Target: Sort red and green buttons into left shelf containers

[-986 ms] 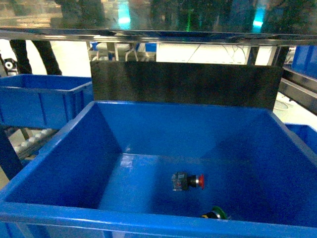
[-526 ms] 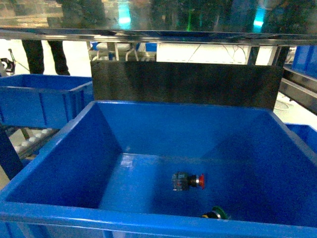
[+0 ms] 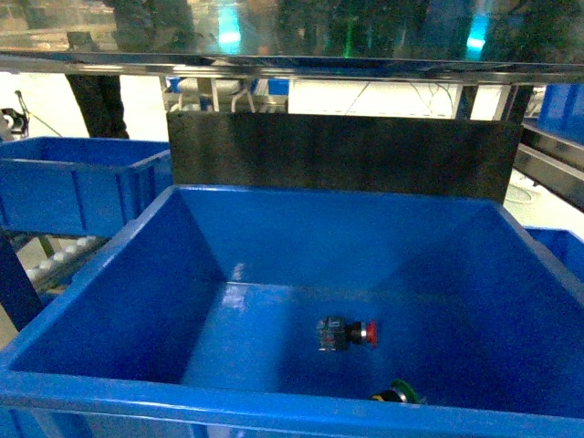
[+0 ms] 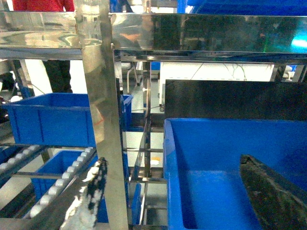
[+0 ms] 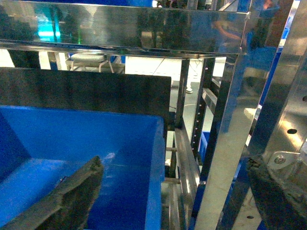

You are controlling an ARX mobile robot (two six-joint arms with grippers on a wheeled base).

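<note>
**Both buttons lie in the big bin; grippers wait outside it**

Nothing on the shelf has shifted since a second ago: only a pair of dark-trousered legs [image 3: 99, 102] behind the rack has stepped rightward, and the glare on the bin floor has changed a little.

Neither gripper shows in the head view. In the left wrist view the left gripper [image 4: 182, 201] has its two fingers spread wide, a pale, worn one [image 4: 91, 196] low at the steel shelf post [image 4: 103, 120] and a dark one [image 4: 276, 194] over the large blue bin [image 4: 169, 158], with nothing between them. In the right wrist view the right gripper [image 5: 177, 199] is likewise spread, one dark finger [image 5: 67, 196] over the bin's inside and the other [image 5: 280, 196] far out past the bin's right wall, nothing held.

Inside the large blue bin, the red button [image 3: 346, 333] lies on its side near the middle of the floor, red cap pointing toward the bin's right wall. The green button [image 3: 398, 394] sits nearer the front wall, right of the red one and apart from it, partly hidden by the front rim.

Behind the bin stands a dark panel [image 3: 338, 153]. Left of the bin, a second blue bin [image 3: 78, 182] rests on a roller track [image 4: 53, 182], and another blue bin [image 4: 57, 172] sits below it.
</note>
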